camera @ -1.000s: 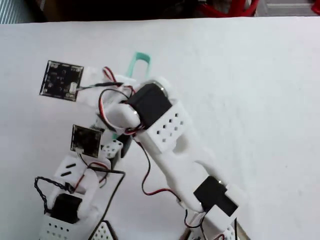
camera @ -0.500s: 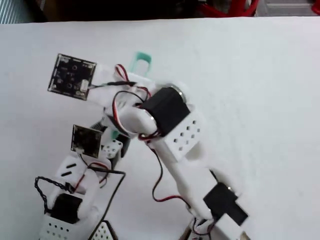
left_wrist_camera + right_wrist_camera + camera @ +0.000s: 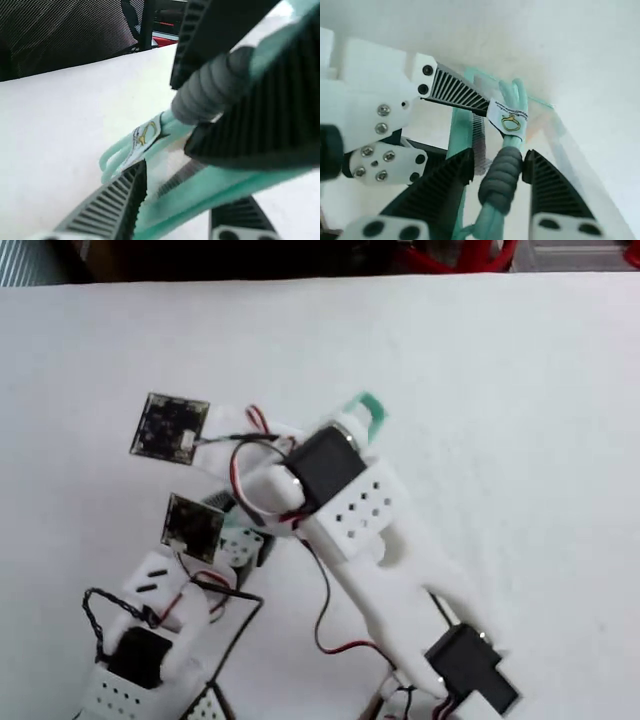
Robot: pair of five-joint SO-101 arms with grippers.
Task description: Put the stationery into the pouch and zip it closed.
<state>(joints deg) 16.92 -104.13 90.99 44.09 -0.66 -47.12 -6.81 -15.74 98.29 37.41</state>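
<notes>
Gripping the grey knot (image 3: pixel 500 176) of the teal zipper cord (image 3: pixel 515 92) was the right end effector (image 3: pixel 499 162); the left end effector (image 3: pixel 182 197) clamped the pouch (image 3: pixel 457 125). The cord's white label (image 3: pixel 507 120) was unreadable.

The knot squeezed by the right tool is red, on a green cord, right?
Not quite. The knot squeezed by the right tool is grey, not red, on a green cord; the right wrist view shows it.
</notes>
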